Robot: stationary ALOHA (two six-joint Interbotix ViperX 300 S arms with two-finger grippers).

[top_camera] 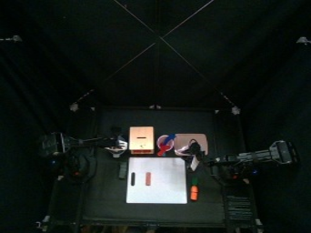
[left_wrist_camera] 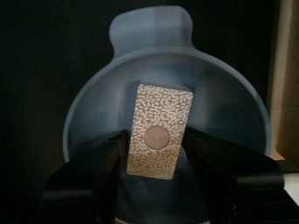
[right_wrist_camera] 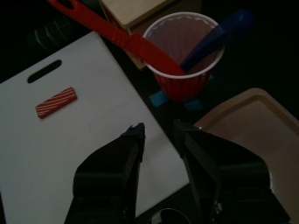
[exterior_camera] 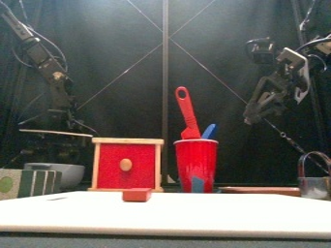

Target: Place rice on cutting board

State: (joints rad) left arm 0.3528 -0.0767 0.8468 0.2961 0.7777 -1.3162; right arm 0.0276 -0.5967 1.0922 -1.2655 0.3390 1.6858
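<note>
Left wrist view: left gripper point(left_wrist_camera: 158, 162) has its two black jaws open over the rice point(left_wrist_camera: 159, 129), a flat, speckled beige rectangular block with a round tan spot, resting in a pale blue-grey rounded bowl point(left_wrist_camera: 105, 105).
Rice place: at the table's 9 o'clock side, off the cutting board point(top_camera: 158, 180), resting in the bowl.
Cutting board: large flat white rectangular board at the table's 6 o'clock part in the top view; a small red striped piece point(right_wrist_camera: 55, 101) lies on it, by its dark handle slot; an orange piece point(top_camera: 192, 193) lies at its 3 o'clock edge.
Right gripper point(right_wrist_camera: 160, 131): jaws parted, holding nothing, hanging above the board's edge near the cup.
Red plastic cup point(exterior_camera: 195, 165): stands upright just off the board, with a red spatula point(exterior_camera: 185, 109) and a blue utensil point(right_wrist_camera: 219, 37) leaning in it.
Red-fronted wooden box point(exterior_camera: 127, 166): stands at the cup's 9 o'clock in the front view.
Tan tray point(right_wrist_camera: 260, 122): beside the cup, off the board.
</note>
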